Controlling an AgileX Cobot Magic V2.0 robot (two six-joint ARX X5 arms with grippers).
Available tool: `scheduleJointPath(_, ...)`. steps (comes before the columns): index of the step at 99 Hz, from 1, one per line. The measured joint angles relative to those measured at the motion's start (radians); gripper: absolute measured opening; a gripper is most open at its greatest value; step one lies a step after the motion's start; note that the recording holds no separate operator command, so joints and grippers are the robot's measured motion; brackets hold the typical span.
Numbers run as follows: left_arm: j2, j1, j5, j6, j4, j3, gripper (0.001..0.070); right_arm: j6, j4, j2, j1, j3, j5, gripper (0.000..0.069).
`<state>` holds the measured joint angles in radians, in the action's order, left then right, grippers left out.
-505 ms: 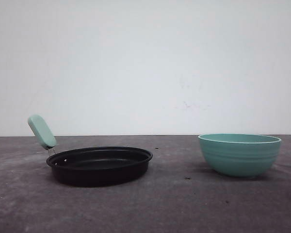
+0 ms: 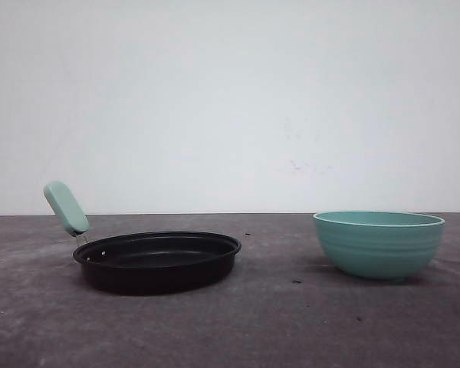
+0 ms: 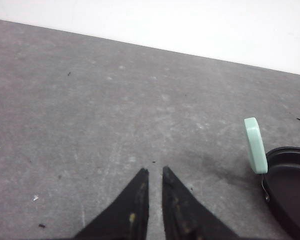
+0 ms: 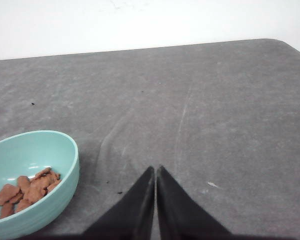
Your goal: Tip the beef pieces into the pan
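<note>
Grey, scuffed tabletop (image 2: 291, 322) is stretching back to a plain white wall (image 2: 230, 100) in the front view, with the pan (image 2: 157, 261) sitting on the left, its mint handle (image 2: 66, 207) angling up toward the far left, and the bowl (image 2: 379, 243) standing well apart on the right. From the left wrist, the left gripper (image 3: 155, 172) is hovering over bare table with its dark fingers (image 3: 135, 200) nearly pressed together, a thin slit showing between the tips and nothing pinched; the pan's (image 3: 292, 190) handle and rim are lying off to one side. From the right wrist, the right gripper (image 4: 155, 169) is hanging over the table with tips pressed together, gripping nothing, while the bowl (image 4: 65, 150) is sitting nearby, the beef (image 4: 27, 189) lying heaped inside it.
</note>
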<state>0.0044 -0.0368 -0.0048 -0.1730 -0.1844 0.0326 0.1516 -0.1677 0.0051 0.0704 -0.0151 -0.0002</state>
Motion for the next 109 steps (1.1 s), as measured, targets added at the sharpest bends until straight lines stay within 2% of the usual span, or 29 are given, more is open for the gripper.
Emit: scheduleJointPath(109, 0.0, 0.0, 0.0, 0.0, 0.0, 0.0, 0.0022, -0.006, 0.0, 0.0, 0.029, 0.0, 0.0, 0.0005)
